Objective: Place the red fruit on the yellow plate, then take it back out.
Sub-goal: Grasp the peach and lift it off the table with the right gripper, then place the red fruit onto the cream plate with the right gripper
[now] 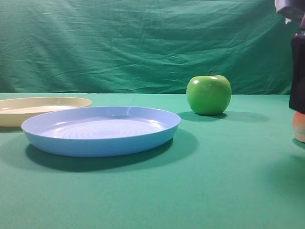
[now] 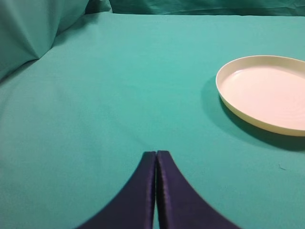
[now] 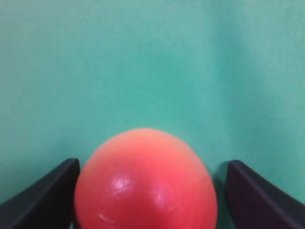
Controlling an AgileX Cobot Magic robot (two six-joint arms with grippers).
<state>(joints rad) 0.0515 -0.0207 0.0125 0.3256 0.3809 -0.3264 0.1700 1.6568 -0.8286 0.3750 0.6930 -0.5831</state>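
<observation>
The red fruit (image 3: 145, 183) rests on the green cloth between my right gripper's (image 3: 152, 164) dark fingers. That gripper is open: its left finger is at the fruit's side and a gap shows before its right finger (image 3: 257, 191). In the exterior high view the red fruit (image 1: 299, 127) peeks in at the right edge under the black right arm (image 1: 298, 71). The yellow plate (image 1: 28, 110) lies empty at the far left. My left gripper (image 2: 156, 153) is shut on nothing, hovering over bare cloth left of the yellow plate (image 2: 267, 93).
A light blue plate (image 1: 100, 140) lies empty in front of the yellow one. A shiny green apple (image 1: 208, 94) stands behind, right of centre. A green backdrop (image 1: 143, 43) hangs along the table's far edge.
</observation>
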